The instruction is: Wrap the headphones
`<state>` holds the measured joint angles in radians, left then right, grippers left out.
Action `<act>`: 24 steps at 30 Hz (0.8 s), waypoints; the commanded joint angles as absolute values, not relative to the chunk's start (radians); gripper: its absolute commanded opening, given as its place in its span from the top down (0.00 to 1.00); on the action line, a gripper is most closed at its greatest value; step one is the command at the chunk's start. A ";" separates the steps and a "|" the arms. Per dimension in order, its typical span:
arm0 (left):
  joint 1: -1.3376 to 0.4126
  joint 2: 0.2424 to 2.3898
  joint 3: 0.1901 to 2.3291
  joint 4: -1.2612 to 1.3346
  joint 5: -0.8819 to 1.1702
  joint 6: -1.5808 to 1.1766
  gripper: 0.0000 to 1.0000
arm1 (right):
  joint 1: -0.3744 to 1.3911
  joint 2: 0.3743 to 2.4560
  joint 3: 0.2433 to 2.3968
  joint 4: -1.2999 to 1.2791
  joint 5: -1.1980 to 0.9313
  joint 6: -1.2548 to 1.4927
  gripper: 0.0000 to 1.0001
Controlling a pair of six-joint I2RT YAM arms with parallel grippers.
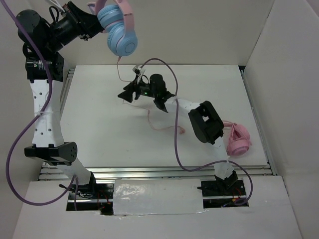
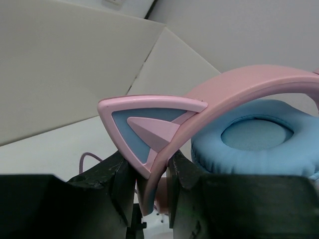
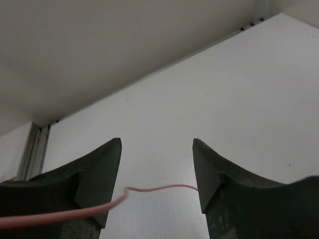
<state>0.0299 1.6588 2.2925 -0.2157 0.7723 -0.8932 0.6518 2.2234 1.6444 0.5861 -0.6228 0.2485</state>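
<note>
The headphones [image 1: 121, 35] have light blue earcups and a pink headband. They hang high at the back left, above the table. My left gripper [image 1: 97, 25] is shut on the pink headband [image 2: 234, 92], beside a cat-ear piece [image 2: 144, 124]; a blue earcup pad [image 2: 259, 144] shows to its right. The thin pink cable [image 1: 119, 69] drops from the earcup and trails across the table [image 1: 164, 128]. My right gripper [image 1: 130, 92] is open low over the table's middle. The cable [image 3: 159, 189] runs across between its fingers, and they are not closed on it.
All-pink headphones [image 1: 238, 139] lie on the table at the right, beside the right arm. White walls enclose the table at the back and right. Purple arm cables [image 1: 175, 144] loop over the table.
</note>
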 commanded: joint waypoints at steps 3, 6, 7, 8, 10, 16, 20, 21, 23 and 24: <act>0.054 1.597 2.246 -0.078 0.870 -0.960 1.00 | 0.604 2.269 1.752 0.814 -0.627 0.504 0.73; 0.057 1.559 2.163 -0.077 0.883 -0.913 1.00 | 0.549 2.221 1.691 0.764 -0.663 0.499 1.00; 0.057 1.559 2.149 -0.145 0.891 -0.884 1.00 | 0.505 2.179 1.672 0.740 -0.693 0.462 1.00; 0.058 1.559 2.149 -0.182 0.893 -0.850 1.00 | 0.477 2.152 1.652 0.703 -0.693 0.447 1.00; 0.045 1.542 2.093 -0.247 0.858 -0.714 1.00 | 0.422 2.071 1.602 0.582 -0.690 0.407 1.00; -0.132 1.456 1.787 -0.392 0.651 -0.321 1.00 | 0.212 1.957 1.745 0.056 -0.655 0.189 1.00; -0.312 1.425 1.606 -0.442 0.444 -0.167 1.00 | 0.169 1.931 1.909 -0.222 -0.569 0.019 1.00; -0.334 1.424 1.535 -0.440 0.396 -0.143 1.00 | 0.161 1.939 1.987 -0.315 -0.524 0.011 1.00; -0.389 1.428 1.479 -0.440 0.344 -0.124 1.00 | 0.158 1.945 2.087 -0.407 -0.479 -0.043 1.00; -0.405 1.434 1.435 -0.442 0.300 -0.127 1.00 | 0.155 1.951 2.114 -0.432 -0.445 -0.049 1.00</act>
